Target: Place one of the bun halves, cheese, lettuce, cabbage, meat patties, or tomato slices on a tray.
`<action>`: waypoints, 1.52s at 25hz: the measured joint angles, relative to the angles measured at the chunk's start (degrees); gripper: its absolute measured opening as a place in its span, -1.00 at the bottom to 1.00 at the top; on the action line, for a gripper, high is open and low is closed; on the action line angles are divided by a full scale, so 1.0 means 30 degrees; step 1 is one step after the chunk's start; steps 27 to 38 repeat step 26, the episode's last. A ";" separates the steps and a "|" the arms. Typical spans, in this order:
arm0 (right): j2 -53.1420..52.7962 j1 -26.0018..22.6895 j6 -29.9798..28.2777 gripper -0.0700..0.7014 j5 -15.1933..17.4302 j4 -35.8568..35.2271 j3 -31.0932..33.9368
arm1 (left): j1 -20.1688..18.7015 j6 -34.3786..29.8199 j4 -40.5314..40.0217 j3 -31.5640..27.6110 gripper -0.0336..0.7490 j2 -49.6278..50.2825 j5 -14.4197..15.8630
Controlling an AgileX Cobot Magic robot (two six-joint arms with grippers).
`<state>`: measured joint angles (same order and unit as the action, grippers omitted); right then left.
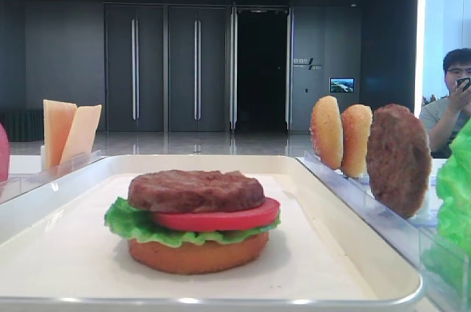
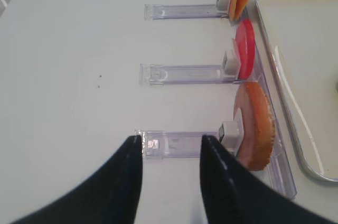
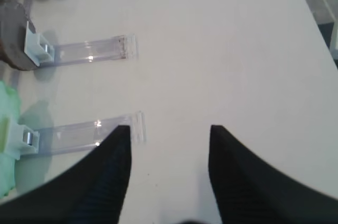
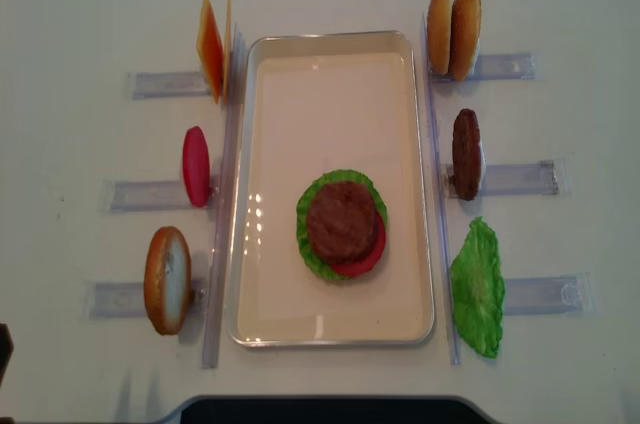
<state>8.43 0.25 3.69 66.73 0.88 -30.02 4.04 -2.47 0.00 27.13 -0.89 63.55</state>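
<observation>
The white tray (image 4: pixel 330 337) holds a stack: bun half (image 1: pixel 197 254), lettuce (image 1: pixel 132 224), tomato slice (image 1: pixel 221 218), and a meat patty (image 4: pixel 343 219) on top. Left of the tray stand cheese (image 4: pixel 212 47), a tomato slice (image 4: pixel 195 166) and a bun half (image 4: pixel 166 279). On its right are two bun halves (image 4: pixel 452 17), a patty (image 4: pixel 466 154) and lettuce (image 4: pixel 478 287). My left gripper (image 2: pixel 171 139) is open and empty, just short of the bun half (image 2: pixel 256 126). The right gripper (image 3: pixel 170 128) is open and empty above the table, right of the lettuce (image 3: pixel 8 123).
Clear plastic holders (image 4: pixel 520 179) stick out sideways from both long sides of the tray. One holder's end (image 2: pixel 158 142) lies between my left fingertips; another (image 3: pixel 79 134) lies by my right gripper's left finger. A seated person (image 1: pixel 452 98) is far back right.
</observation>
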 joint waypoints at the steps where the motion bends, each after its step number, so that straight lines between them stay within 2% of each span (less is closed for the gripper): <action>1: -0.0797 0.0000 0.0000 0.10 -0.0079 -0.0002 0.0161 | 0.0000 0.0000 0.0000 0.0000 -0.19 0.0000 0.0000; 7: -0.2901 0.0000 -0.0057 0.10 -0.0442 -0.0161 0.0463 | 0.0000 0.0000 0.0000 0.0000 -0.19 0.0000 0.0000; 38: -0.2945 0.0000 -0.0046 0.10 -0.0515 -0.0161 0.0481 | 0.0000 0.0000 0.0000 0.0000 -0.19 0.0000 0.0000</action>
